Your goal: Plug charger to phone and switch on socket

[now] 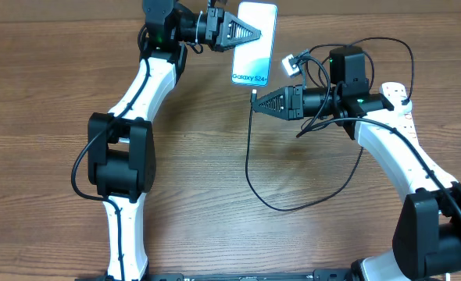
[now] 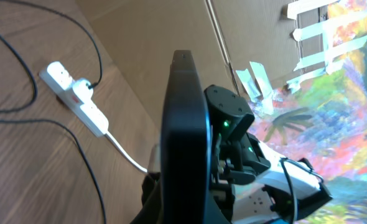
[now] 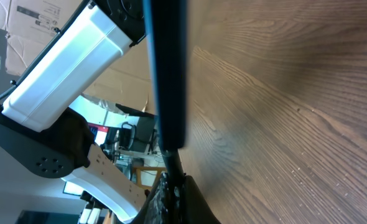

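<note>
My left gripper (image 1: 248, 33) is shut on the phone (image 1: 255, 43) and holds it at the far middle of the table, blue-white screen up. In the left wrist view the phone (image 2: 186, 137) is a dark edge-on slab. My right gripper (image 1: 256, 101) is shut on the connector tip of the charger cable (image 1: 248, 156), right at the phone's bottom edge. In the right wrist view the tip (image 3: 171, 177) meets the phone's dark edge (image 3: 165, 74); I cannot tell if it is seated. The white socket strip (image 1: 400, 95) lies at the right, partly under my right arm. It also shows in the left wrist view (image 2: 78, 99).
The black cable loops over the wood in front of my right arm. The small white piece with wires (image 1: 291, 64) right of the phone is the camera on my right gripper. The strip's thick white cord (image 2: 127, 155) trails off it. Cardboard and a painted wall stand beyond the table.
</note>
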You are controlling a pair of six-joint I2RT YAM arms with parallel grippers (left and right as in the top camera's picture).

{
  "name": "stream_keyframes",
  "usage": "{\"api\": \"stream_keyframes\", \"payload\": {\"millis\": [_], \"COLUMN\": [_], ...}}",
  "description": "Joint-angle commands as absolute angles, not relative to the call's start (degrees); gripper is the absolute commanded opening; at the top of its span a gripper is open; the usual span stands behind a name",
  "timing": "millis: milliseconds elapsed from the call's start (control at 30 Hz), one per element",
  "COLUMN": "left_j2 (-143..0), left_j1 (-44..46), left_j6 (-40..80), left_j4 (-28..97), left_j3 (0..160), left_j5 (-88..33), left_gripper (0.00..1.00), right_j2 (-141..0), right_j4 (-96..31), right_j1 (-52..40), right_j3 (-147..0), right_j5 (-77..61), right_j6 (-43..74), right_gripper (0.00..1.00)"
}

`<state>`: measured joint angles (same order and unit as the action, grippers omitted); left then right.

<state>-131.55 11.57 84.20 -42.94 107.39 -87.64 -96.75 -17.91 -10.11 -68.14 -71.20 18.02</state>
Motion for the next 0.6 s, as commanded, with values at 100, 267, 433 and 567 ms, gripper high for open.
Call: {"api": "stream_keyframes", "payload": {"millis": [100,267,433,567], "left_j2": [-130.0,-130.0,-130.0,-130.0], "left_j1": [11.3,11.7,10.0,7.2], "left_j6": [87.9,87.7,84.8,84.8], "left_j4": [-43.3,-43.4,-43.3,-43.3], "left_j3": [108.4,108.4,108.4,108.4], "left_j5": [-89.6,-89.4,-89.1,-87.7], "left_gripper": [0.04,0.04,0.04,0.04], "right_j2": [-96.6,-96.6,-96.6,-96.6], "right_j4": [-16.1,-15.9,-22.6,-25.7], "right_j1": [-9.7,-9.7,-9.7,-11.0], "right_j3": [-68.6,-68.6,-68.6,-68.6], "right_j5": [-72.1,-72.1,-62.6,-53.2], "right_j6": [19.6,20.0,19.5,19.8], "right_gripper": [0.04,0.04,0.04,0.04]}}
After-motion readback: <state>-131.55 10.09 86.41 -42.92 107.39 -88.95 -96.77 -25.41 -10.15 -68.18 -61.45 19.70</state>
